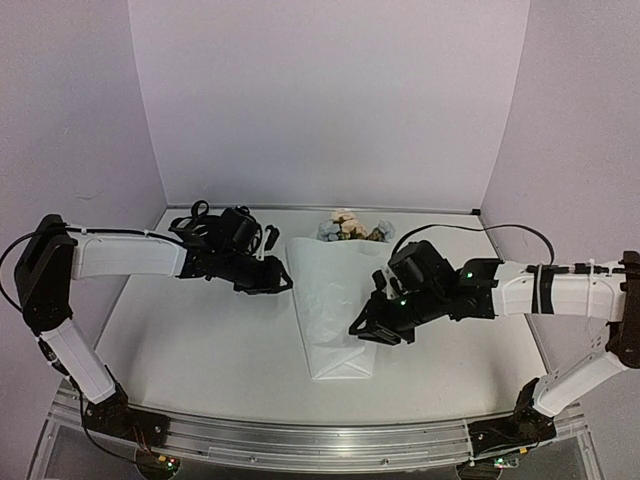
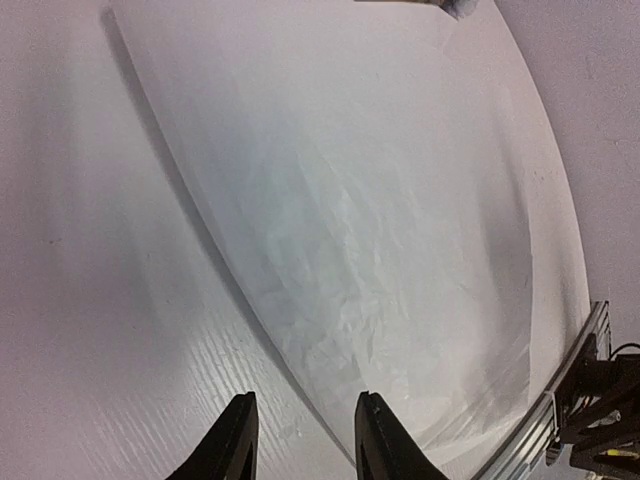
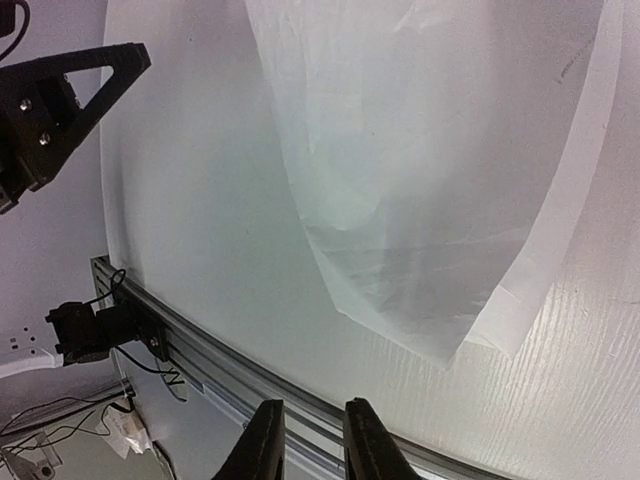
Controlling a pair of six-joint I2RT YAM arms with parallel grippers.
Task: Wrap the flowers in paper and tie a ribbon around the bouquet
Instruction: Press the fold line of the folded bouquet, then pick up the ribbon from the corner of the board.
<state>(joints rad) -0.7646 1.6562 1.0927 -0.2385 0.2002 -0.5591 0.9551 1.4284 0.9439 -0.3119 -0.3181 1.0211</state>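
A: Wrapping looks done: the paper (image 1: 330, 300) cones the flowers (image 1: 345, 225) on the worktop (image 1: 200, 340).
B: The left end effector (image 2: 300, 425) and right end effector (image 3: 305, 425) sit slightly parted, empty; no ribbon is around the cone, so tying remains.

1. Two robot arms in shot: the left arm (image 1: 130, 258) and the right arm (image 1: 560, 290).
2. Two grippers, one apiece: the left gripper (image 1: 283, 283) and the right gripper (image 1: 360, 332).
3. One white paper cone (image 1: 335, 300).
4. One bunch of flowers (image 1: 350, 228); the blooms are too small to count.
5. One table (image 1: 200, 340), and one metal rail (image 1: 300, 440) along its near edge.
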